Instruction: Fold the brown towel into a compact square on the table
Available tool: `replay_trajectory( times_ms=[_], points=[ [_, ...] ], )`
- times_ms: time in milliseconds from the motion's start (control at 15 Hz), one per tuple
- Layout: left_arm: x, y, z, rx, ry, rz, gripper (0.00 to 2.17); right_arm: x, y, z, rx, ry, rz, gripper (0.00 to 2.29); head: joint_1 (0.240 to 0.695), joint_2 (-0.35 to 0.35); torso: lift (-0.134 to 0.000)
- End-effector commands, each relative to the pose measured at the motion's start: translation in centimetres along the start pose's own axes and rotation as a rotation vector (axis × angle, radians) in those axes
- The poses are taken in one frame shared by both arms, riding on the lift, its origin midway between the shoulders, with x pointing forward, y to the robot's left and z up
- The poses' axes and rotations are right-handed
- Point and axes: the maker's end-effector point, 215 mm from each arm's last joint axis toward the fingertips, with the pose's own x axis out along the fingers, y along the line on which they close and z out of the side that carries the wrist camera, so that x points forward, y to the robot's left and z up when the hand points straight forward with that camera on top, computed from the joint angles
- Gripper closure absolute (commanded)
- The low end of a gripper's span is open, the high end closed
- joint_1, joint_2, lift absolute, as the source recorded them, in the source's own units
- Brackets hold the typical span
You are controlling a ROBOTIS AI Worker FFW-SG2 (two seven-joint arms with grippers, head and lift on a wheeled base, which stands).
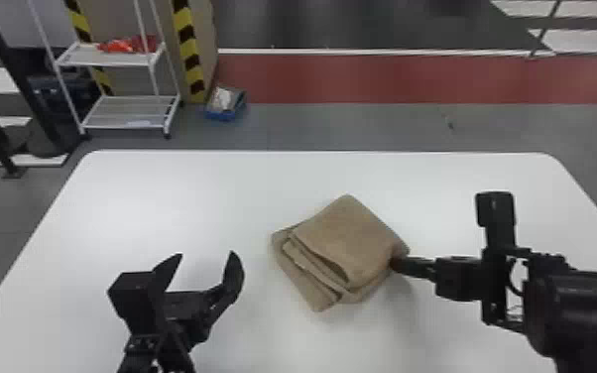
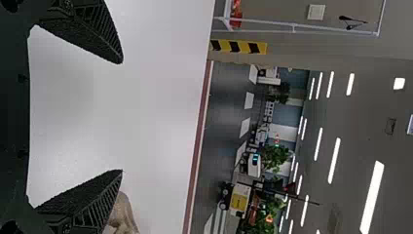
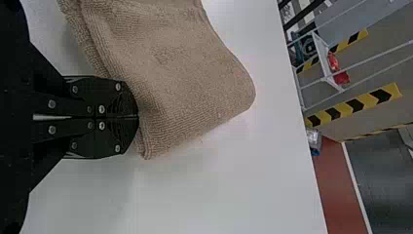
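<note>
I hold my left gripper (image 1: 206,254) spread wide left of the brown towel (image 1: 349,238); my right gripper (image 1: 396,264) is clenched at its right edge, cloth pinched or not, I can't tell.

- You can't see the underside of the towel (image 1: 347,238), and its overlapping folds hide the inner layers from you.
- Where the right gripper (image 1: 395,264) meets the towel, you can't tell how much cloth, if any, sits between the fingertips.
- Your right wrist view cuts the towel off at the top edge.
- In your left wrist view, a finger of the left gripper (image 1: 207,254) hides part of the towel, and the bottom edge crops it.
- Your head view cuts off the table's (image 1: 139,213) near side.
- The red stuff (image 1: 126,45) on the rack (image 1: 72,57) is too blurred for you to identify.
</note>
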Motion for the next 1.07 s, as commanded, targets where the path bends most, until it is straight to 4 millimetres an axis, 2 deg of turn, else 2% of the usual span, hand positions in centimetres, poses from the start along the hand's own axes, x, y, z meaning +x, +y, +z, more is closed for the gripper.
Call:
replay_trajectory(
  times_ms=[0, 133, 267, 400, 733, 1000],
  points=[
    [0.0, 0.3, -0.2, -0.001, 0.004, 0.005, 0.08, -1.2, -0.2, -1.6, 0.023, -0.004, -0.003, 2.04, 0.695, 0.005, -0.120],
    [0.2, 0.3, -0.5, 0.001, 0.008, 0.005, 0.08, -3.0, -0.3, -2.3, 0.044, -0.027, -0.004, 2.04, 0.695, 0.002, -0.120],
    [0.6, -0.1, -0.6, 0.000, 0.011, -0.002, 0.08, -3.7, -0.8, -1.8, 0.053, -0.046, -0.013, 2.04, 0.695, -0.006, -0.120],
    [0.8, -0.2, -0.7, 0.002, 0.013, -0.004, 0.08, -2.9, -0.8, -0.8, 0.047, -0.047, -0.010, 2.04, 0.695, -0.018, -0.120],
    [0.8, -0.1, -0.6, 0.003, 0.013, -0.003, 0.08, 1.4, -1.1, 1.9, 0.021, -0.008, -0.039, 2.04, 0.695, -0.020, -0.120],
    [1.6, -0.5, 0.0, 0.002, 0.006, -0.019, 0.08, 2.6, -0.5, 4.7, -0.049, -0.062, -0.066, 2.04, 0.695, -0.003, -0.120]
  ],
)
